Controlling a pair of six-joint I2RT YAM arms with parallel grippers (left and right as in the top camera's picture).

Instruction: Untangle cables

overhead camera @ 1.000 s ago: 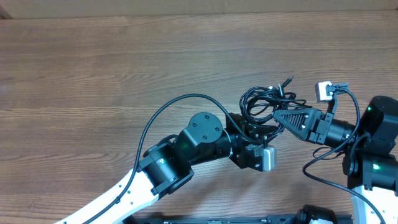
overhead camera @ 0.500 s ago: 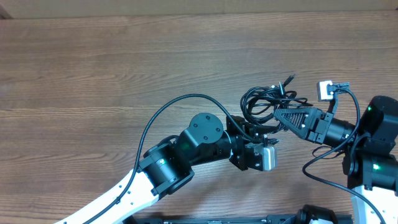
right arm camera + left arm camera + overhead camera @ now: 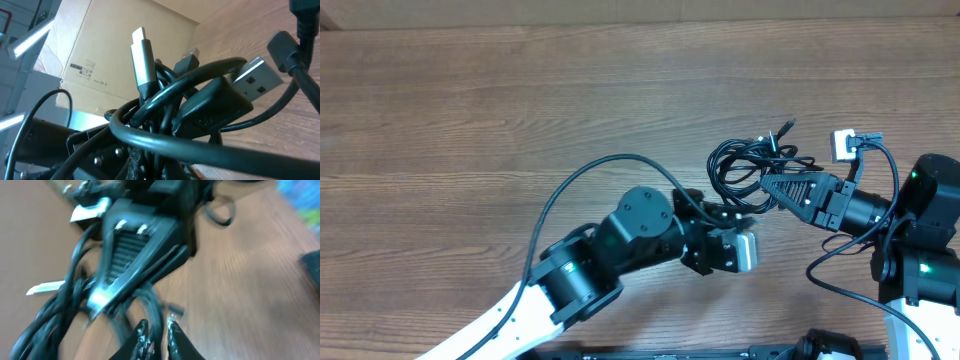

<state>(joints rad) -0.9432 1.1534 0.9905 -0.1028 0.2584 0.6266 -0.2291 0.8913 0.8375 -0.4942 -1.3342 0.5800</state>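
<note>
The cables (image 3: 748,162) hang as a tangled black bundle above the wooden table, right of centre. My right gripper (image 3: 767,187) comes in from the right and is shut on the bundle's near edge. In the right wrist view the cables (image 3: 200,105) fill the frame, with a silver-tipped plug (image 3: 142,60) sticking up and a USB plug (image 3: 257,75) to its right; my own fingers are mostly hidden behind them. My left gripper (image 3: 748,212) sits just below the bundle. In the blurred left wrist view the left gripper (image 3: 157,330) is nearly shut, with one black strand (image 3: 156,307) between its tips.
The left arm's thick black wire (image 3: 580,180) arcs over the table's middle. A white connector block (image 3: 840,146) rides on the right arm. A cardboard box (image 3: 125,55) stands beyond the table. The right gripper's ribbed black finger (image 3: 135,245) is close ahead of the left wrist camera.
The left arm has drawn back a little, to the left. Its jaws have widened slightly. The bundle and the right gripper have stayed in place.
</note>
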